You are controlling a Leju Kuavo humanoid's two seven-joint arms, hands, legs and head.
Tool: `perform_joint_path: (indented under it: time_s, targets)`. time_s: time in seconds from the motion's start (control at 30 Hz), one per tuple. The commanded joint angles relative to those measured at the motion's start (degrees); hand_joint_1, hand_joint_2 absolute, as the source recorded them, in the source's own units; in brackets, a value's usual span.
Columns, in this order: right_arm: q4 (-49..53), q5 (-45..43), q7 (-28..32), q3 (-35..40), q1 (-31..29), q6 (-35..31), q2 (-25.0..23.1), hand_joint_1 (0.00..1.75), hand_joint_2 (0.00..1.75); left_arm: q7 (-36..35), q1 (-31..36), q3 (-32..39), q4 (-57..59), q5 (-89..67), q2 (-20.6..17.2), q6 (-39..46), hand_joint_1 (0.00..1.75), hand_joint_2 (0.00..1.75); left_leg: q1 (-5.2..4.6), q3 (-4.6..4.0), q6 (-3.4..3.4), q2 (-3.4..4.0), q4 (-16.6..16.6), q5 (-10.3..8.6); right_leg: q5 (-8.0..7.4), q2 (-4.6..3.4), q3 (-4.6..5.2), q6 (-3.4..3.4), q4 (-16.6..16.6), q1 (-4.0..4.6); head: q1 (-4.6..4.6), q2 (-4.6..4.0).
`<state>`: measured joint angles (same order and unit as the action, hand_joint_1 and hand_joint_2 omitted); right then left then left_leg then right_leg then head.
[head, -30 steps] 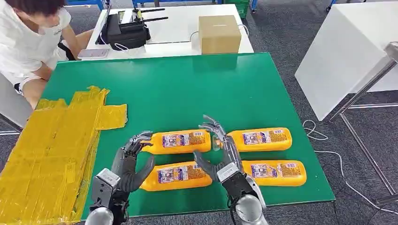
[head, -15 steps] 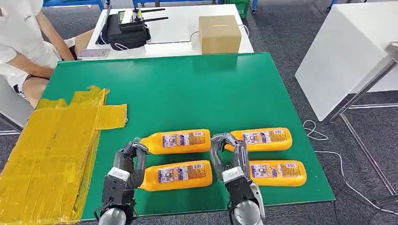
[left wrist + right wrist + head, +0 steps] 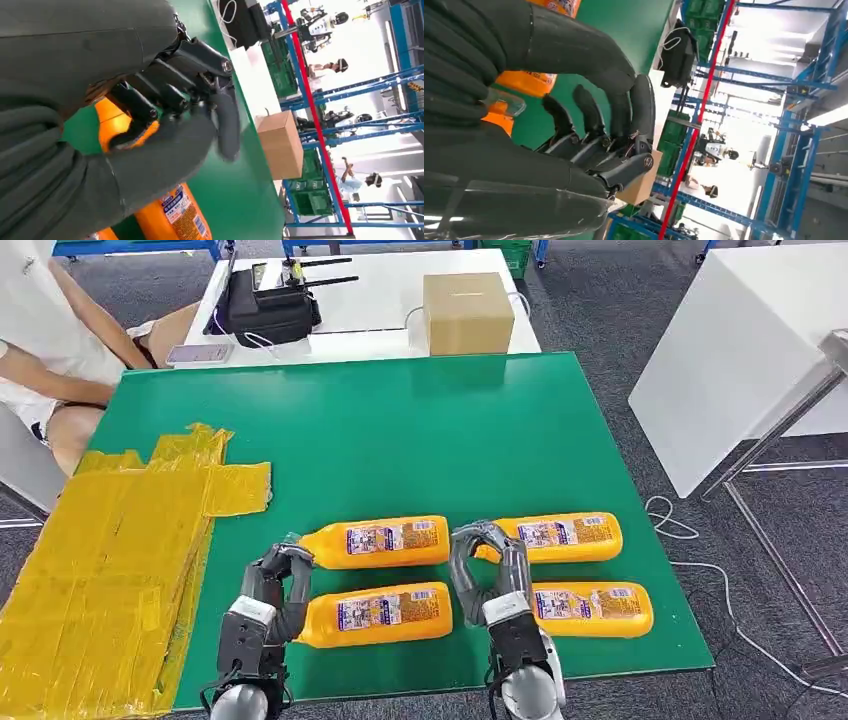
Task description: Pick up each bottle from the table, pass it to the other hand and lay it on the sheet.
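Four orange bottles lie on their sides on the green table: far-left, near-left, far-right and near-right. The crumpled yellow sheet covers the table's left side. My left hand sits by the necks of the two left bottles, fingers curled in. My right hand sits between the left and right pairs, fingers curled over the far-right bottle's cap end. In the wrist views the left hand and right hand are fists with an orange bottle behind them; no bottle is lifted.
A person sits at the table's far left corner. Behind the green table a white table carries a cardboard box and a black bag. A white panel stands to the right.
Both hands were spread open one second ago; their fingers have curled in and the hands have drawn back slightly toward me. The person has leaned away. The bottles have not moved.
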<state>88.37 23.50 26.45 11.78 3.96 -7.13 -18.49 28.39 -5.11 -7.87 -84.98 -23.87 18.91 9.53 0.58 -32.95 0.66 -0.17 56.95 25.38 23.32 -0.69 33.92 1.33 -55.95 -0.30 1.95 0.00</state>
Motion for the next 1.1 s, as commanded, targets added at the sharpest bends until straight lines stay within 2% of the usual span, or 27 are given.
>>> perform_joint_path:
  time_s: [0.03, 0.13, 0.17, 0.37, 0.43, 0.53, 0.6, 0.77, 0.93, 1.1]
  targets:
    - [-2.28, 5.20, -0.91, 0.84, -3.25, -2.79, 1.78, 0.00, 0.00, -0.46, 2.18, 2.18, 2.73, 0.94, 1.09, -0.50, 0.00, 1.75, 0.01, 0.13, 0.00, 0.01, -0.04, 0.03, 0.02, 0.04, -0.14, 0.00, 0.06, 0.02, 0.02, 0.00]
    - [-2.53, 10.33, -2.66, 2.43, -5.45, -5.04, 2.82, 0.00, 0.00, -0.29, 3.23, 2.75, 2.95, 1.16, 0.94, -1.32, 0.00, 1.75, 0.03, 0.26, 0.00, 0.03, -0.04, 0.08, 0.06, 0.04, -0.28, -0.01, 0.08, 0.05, 0.00, 0.00]
    - [-2.66, 11.71, -3.11, 2.83, -6.04, -5.55, 3.24, 0.00, 1.75, -0.10, 3.48, 2.92, 2.97, 1.36, 0.94, -1.69, 0.00, 1.75, 0.01, 0.15, 0.01, 0.04, -0.04, 0.04, 0.02, 0.01, -0.16, 0.00, 0.06, 0.02, 0.02, 0.00]
    - [-8.55, 24.16, -9.53, 4.40, -11.90, -10.35, 5.06, 0.00, 1.75, 0.62, 5.35, 4.29, 3.10, 2.48, 0.88, -3.26, 0.00, 1.75, 0.03, 0.26, 0.01, 0.09, -0.06, 0.04, 0.00, -0.02, -0.26, 0.00, 0.11, 0.04, 0.02, 0.00]
    - [-9.08, 24.18, -9.55, 4.40, -12.30, -10.30, 5.03, 0.00, 1.75, 0.62, 5.41, 4.35, 3.03, 2.51, 0.89, -3.29, 0.00, 1.75, 0.04, 0.28, 0.01, 0.10, -0.08, 0.04, 0.00, -0.03, -0.30, 0.00, 0.13, 0.05, 0.02, 0.00]
    - [-13.84, 31.65, -13.27, 6.07, -16.19, -11.80, 5.64, 0.00, 1.75, 0.79, 6.32, 4.54, 3.22, 3.05, 0.86, -4.23, 0.00, 1.75, 0.03, 0.26, 0.01, 0.05, -0.07, 0.03, 0.01, 0.01, -0.28, 0.00, 0.11, 0.04, 0.00, 0.00]
    - [-18.63, 39.46, -17.88, 8.26, -19.70, -11.24, 6.61, 0.00, 1.75, 0.76, 7.34, 4.61, 3.76, 3.63, 0.86, -5.10, 0.00, 1.75, 0.03, 0.26, 0.01, 0.14, -0.07, 0.03, -0.02, -0.09, -0.25, 0.00, 0.11, 0.04, 0.02, 0.00]
    - [-26.43, 40.38, -18.24, 9.59, -23.84, -9.10, 6.38, 0.00, 1.75, 0.77, 8.67, 4.75, 5.06, 3.92, 0.76, -5.59, 0.00, 1.75, 0.01, 0.19, 0.00, 0.04, -0.06, -0.02, -0.02, 0.00, -0.19, 0.00, 0.07, 0.02, 0.00, 0.00]
    - [-38.25, 41.81, -18.88, 11.88, -30.66, -5.28, 4.97, 0.00, 1.75, 1.36, 10.34, 5.05, 6.64, 5.03, 0.58, -6.63, 0.00, 1.75, 0.03, 0.31, 0.01, 0.13, -0.06, 0.00, -0.01, -0.07, -0.31, 0.00, 0.10, 0.05, 0.02, 0.00]
    - [-48.85, 37.66, -15.68, 11.59, -36.05, -1.22, 2.82, 0.00, 1.75, 1.98, 11.75, 5.22, 8.47, 5.97, 0.32, -7.39, 0.00, 1.75, 0.02, 0.20, 0.00, 0.02, -0.03, -0.05, -0.01, 0.02, -0.21, 0.00, 0.04, 0.03, 0.00, 0.00]
